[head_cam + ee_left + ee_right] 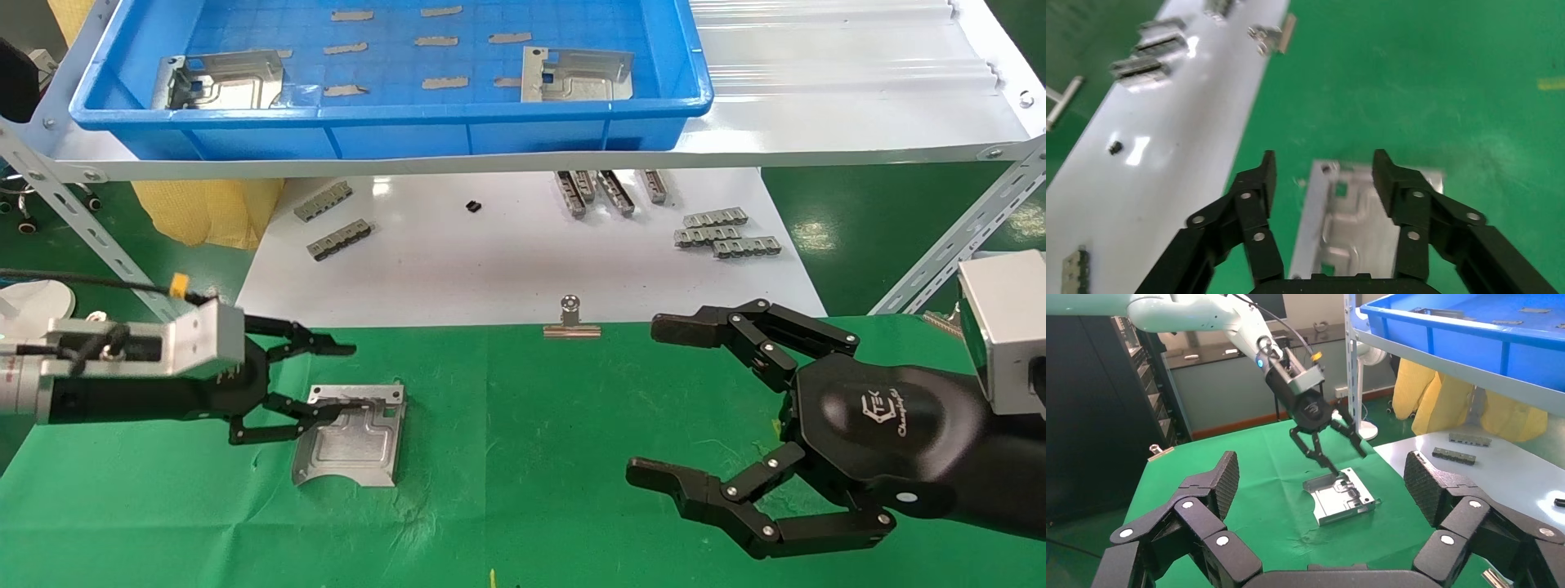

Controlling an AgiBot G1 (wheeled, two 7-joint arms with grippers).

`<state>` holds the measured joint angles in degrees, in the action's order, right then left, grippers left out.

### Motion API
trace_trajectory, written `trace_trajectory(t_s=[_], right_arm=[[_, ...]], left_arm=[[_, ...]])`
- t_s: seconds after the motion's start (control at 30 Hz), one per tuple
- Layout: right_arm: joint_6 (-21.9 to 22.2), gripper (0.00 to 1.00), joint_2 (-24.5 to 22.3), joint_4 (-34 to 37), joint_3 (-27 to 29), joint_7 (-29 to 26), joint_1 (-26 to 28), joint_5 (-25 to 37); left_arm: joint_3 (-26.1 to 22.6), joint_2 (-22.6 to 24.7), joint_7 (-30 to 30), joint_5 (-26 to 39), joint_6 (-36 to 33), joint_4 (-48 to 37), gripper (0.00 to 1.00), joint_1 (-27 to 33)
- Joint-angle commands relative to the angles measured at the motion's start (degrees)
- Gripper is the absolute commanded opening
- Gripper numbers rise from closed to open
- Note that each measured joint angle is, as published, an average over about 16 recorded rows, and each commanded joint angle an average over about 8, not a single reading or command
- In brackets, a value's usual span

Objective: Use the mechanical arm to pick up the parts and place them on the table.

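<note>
While one part (351, 437) lay flat on the green desk (531, 457), the left gripper (315, 390) stood wide around its near end, one finger hovering over the flange. Judging by this, the gripper could lift straight off without dragging the plate. Two more parts (221, 79) waited in the blue tray (409, 122), well beyond that plate. The right gripper (654, 400) hung spread and empty on the plate's far side, bare cloth between them.
</note>
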<state>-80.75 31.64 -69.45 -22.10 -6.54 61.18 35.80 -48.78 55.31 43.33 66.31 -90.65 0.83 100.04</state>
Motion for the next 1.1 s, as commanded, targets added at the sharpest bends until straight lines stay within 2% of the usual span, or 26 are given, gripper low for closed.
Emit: trace_trajectory(t_s=[0.03,0.5,1.1], right_arm=[[0.0,1.0,0.0,0.0,0.0,0.0,0.0,0.0],[0.0,1.0,0.0,0.0,0.0,0.0,0.0,0.0],[0.0,1.0,0.0,0.0,0.0,0.0,0.0,0.0]], left_arm=[[0.5,0.0,-2.4,-0.8,-0.7,-1.0,1.0,0.0],[1.4,-0.6,-3.2,-1.4,-0.3,1.5,1.0,-1.3],[10.8,-6.5,-18.5,-8.3,1.2,22.8,1.0,-12.5]])
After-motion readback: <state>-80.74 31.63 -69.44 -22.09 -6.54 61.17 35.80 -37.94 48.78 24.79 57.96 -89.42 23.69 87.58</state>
